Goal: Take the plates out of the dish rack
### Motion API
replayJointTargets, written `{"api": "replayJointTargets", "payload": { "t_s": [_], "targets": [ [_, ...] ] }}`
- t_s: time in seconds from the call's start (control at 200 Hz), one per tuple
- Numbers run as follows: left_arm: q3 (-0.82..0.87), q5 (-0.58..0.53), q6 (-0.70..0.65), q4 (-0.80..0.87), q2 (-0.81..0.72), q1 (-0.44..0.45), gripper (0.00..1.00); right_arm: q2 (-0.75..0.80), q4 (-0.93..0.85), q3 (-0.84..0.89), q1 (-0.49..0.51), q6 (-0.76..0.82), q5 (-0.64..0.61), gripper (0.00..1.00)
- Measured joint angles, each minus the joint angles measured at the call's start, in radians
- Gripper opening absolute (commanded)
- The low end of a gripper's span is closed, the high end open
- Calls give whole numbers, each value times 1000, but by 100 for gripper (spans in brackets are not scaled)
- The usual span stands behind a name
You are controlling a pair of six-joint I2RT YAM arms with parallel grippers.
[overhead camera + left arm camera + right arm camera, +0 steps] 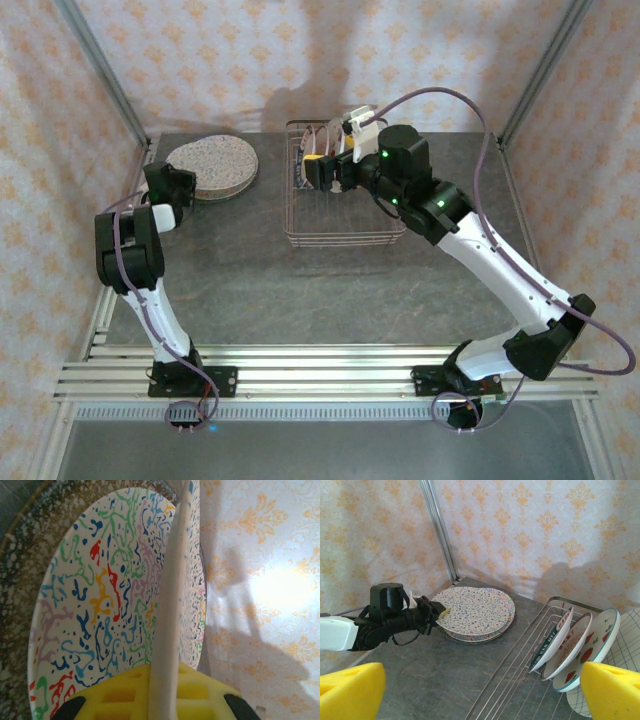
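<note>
Plates (570, 642) stand upright in the dish rack (340, 241), and the right gripper (318, 172) hangs wide open above them. Left of the rack, the left gripper (441, 613) is clamped on the speckled plate (475, 611) by its rim, atop the stack (228, 186).

Dish rack (338, 228): open wire basket at the far centre of the table. Plates stand on edge inside, leaning — a dark-rimmed plate (553, 637), two white red-spotted plates (571, 644), and a plaid plate (626, 642) that is partly hidden. To the left, well apart from the rack, a stack of plates (212, 165) lies flat — the top plate (100, 605) is white with multicolour squiggles.
</note>
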State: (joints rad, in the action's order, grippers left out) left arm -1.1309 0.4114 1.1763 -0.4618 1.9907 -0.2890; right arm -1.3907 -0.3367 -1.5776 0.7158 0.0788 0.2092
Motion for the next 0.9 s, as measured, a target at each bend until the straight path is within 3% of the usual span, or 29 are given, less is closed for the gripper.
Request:
{"api": "replayJointTargets", "payload": {
  "t_s": [0.766,0.901],
  "targets": [
    [-39,27,0,-6,41,0,0,-2,-16,-16,0,-7,0,99],
    [-47,28,0,2,41,0,6,-2,-16,-16,0,-8,0,99]
  ]
}}
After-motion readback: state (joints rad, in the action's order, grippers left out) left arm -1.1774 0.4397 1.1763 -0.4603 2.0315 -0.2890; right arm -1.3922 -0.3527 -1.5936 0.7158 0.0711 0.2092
